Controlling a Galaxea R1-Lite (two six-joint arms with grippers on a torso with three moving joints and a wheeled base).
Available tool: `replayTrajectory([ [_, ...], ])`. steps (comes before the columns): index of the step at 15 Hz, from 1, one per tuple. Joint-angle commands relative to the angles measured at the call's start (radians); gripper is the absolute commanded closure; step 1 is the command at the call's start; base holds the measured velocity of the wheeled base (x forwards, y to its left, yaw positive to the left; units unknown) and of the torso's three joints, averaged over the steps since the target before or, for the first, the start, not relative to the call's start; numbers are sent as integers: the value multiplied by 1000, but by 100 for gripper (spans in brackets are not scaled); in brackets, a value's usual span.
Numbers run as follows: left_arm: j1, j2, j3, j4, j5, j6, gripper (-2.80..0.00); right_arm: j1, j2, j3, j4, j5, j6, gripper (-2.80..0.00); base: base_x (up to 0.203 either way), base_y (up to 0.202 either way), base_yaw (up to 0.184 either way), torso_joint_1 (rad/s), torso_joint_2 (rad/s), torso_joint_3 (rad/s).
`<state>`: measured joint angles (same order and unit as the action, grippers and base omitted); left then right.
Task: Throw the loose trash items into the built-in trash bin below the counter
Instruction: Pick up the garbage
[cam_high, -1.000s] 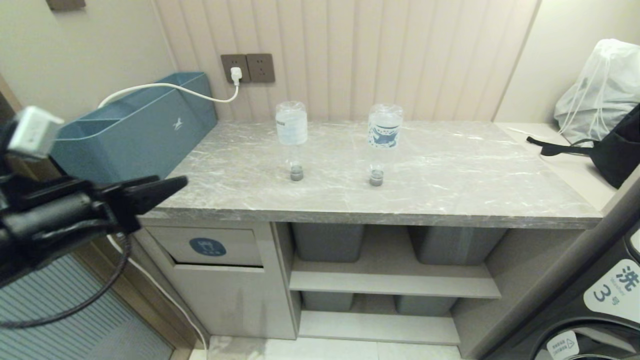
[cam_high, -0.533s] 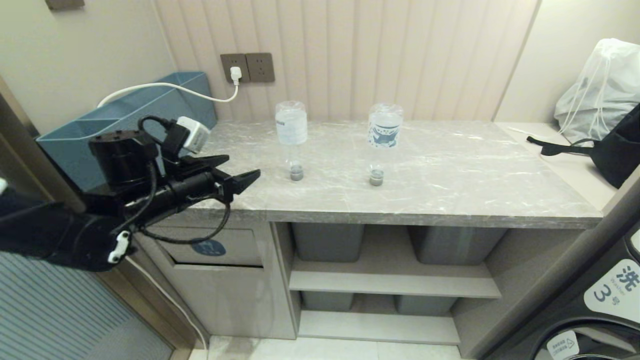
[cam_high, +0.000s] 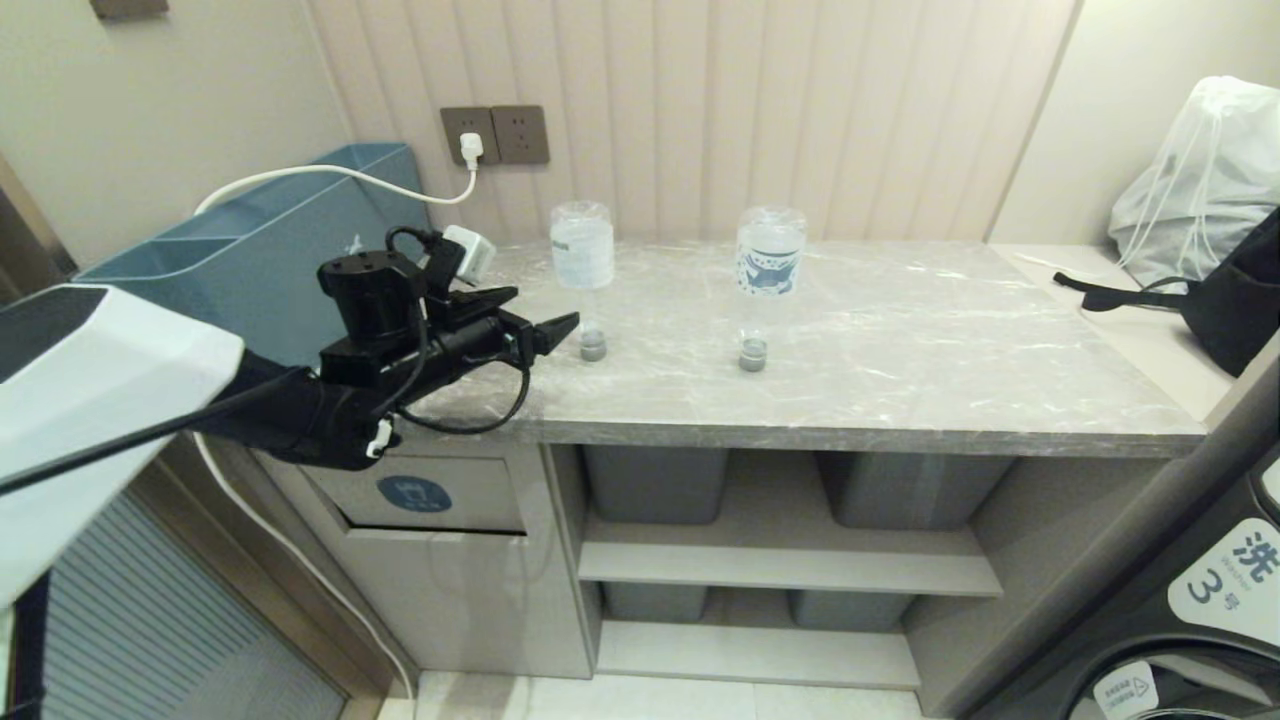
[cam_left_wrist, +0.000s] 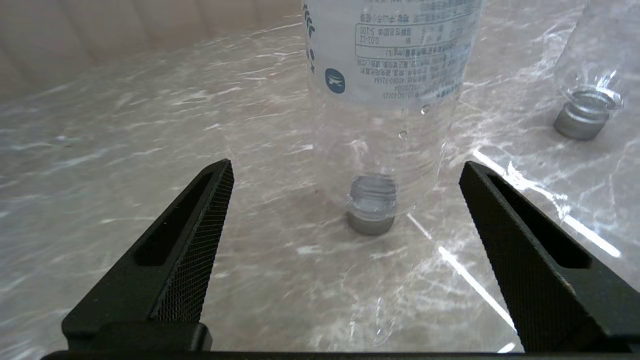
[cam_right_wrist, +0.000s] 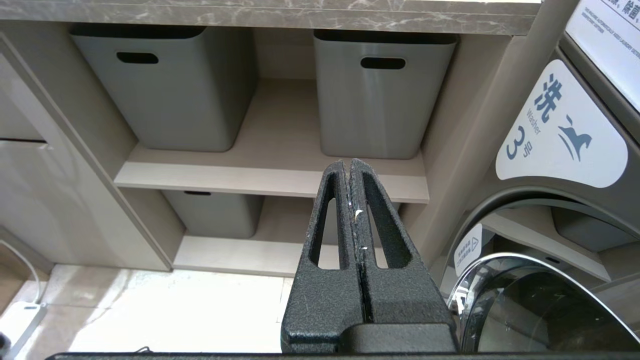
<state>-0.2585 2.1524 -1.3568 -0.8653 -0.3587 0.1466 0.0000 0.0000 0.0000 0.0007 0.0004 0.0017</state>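
Currently listed: left end effector (cam_high: 545, 322), spread wide, level above the counter (cam_high: 900, 400), aligned just short of the nearer bottle (cam_high: 584, 262) standing cap-down, so the neck can pass between; second bottle (cam_high: 769, 262) beside it; trash bin flap (cam_high: 420, 493) below; right end effector (cam_right_wrist: 352, 200) pressed together, parked low.

The room was evenly and softly lit from above, with no harsh shadows. The worktop (cam_high: 900, 340) carried pale streaks of glare across its marble veining, sharpest in my left wrist view beside the nearer bottle (cam_left_wrist: 385, 100), whose clear plastic caught small bright glints. Under the worktop the shelf recesses lay in mild shade. The floor tiles (cam_right_wrist: 175, 310) in my right wrist view were blown out nearly white. My left tool (cam_left_wrist: 345, 215) looked crisp; the wall behind was slightly soft.
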Motion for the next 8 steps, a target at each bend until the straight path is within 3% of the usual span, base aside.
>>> replayTrajectory([
  [1,-8,34,-35,-3,-2,-15,-280,0,0,0,1,0,0,0,0,0,0,0,0,0],
  [8,-31,113,-187,8,-2,-49,-280,-1,0,0,0,0,0,0,0,0,0,0,0,0],
])
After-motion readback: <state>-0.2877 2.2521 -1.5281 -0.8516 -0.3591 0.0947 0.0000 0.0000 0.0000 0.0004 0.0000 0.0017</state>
